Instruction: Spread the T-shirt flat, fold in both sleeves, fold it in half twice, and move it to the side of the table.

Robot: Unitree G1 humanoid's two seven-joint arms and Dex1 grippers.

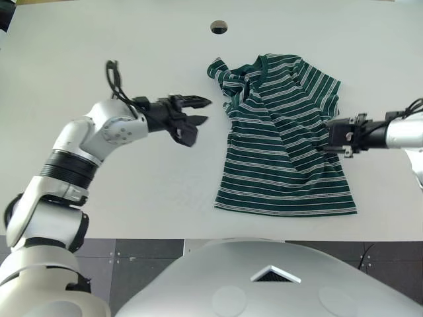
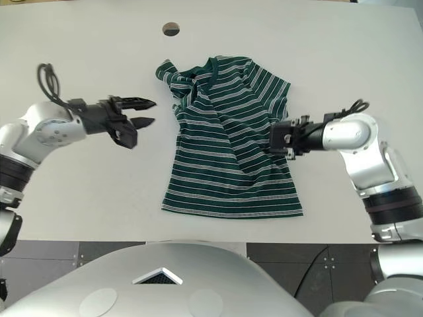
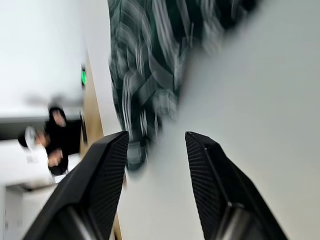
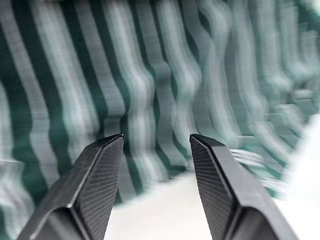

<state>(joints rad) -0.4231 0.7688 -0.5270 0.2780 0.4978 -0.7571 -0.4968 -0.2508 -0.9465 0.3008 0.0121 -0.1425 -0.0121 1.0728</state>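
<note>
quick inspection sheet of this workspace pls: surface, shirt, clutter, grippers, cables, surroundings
surface: white table, round hole near its far edge
job's things: green striped T-shirt lying rumpled, not flat, one sleeve bunched by the collar
clutter: nothing seen
grippers: left gripper open, apart from the shirt on its left; right gripper open at the shirt's right edge
cables: black loop on the left arm; black cable at the right wrist
surroundings: dark tiled floor below the near table edge
</note>
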